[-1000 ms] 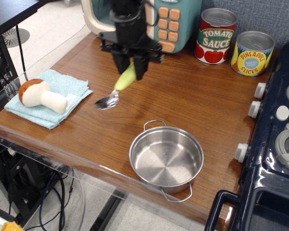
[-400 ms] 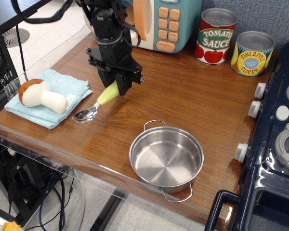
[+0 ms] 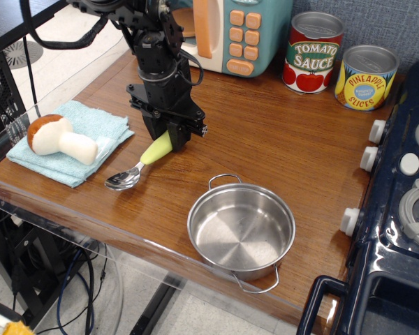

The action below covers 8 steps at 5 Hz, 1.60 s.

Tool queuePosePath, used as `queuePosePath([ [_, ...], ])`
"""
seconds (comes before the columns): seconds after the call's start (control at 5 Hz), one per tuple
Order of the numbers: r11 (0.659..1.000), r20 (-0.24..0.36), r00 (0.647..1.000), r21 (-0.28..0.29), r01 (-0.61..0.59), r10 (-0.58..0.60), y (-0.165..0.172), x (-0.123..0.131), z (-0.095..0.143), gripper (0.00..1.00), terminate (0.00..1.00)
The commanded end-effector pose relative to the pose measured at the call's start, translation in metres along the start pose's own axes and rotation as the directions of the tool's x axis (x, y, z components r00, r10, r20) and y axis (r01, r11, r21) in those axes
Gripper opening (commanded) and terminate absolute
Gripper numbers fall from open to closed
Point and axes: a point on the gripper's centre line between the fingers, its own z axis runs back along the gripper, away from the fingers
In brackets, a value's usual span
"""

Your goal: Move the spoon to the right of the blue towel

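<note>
gripper: fingers clamped on the handle end
spoon: tilted, bowl at the table, right of blue towel (release looks next)

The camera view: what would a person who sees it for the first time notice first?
Probably the black gripper left of center, shut on the yellow-green handle of the spoon, whose metal bowl lies at or just above the wood beside the blue towel. Next, the toy mushroom on that towel at the left edge, and the steel pot near the front edge.
</note>
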Motion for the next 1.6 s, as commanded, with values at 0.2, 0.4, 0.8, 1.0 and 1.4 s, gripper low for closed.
queuePosePath([
  [0.2,0.999,-0.024,0.999,0.028,-0.027,0.028,0.015,0.005,0.015,1.0,0.0],
  [0.4,0.999,-0.006,0.999,0.006,-0.031,0.031,0.014,0.007,0.027,1.0,0.0],
  [0.8,0.999,0.068,0.997,-0.015,-0.036,0.037,0.013,0.014,0.073,1.0,0.0],
  [1.0,1.0,0.073,0.997,0.007,-0.021,0.02,0.011,0.008,0.089,1.0,0.0],
  [1.4,1.0,0.073,0.997,0.007,-0.021,0.02,0.011,0.008,0.089,1.0,0.0],
])
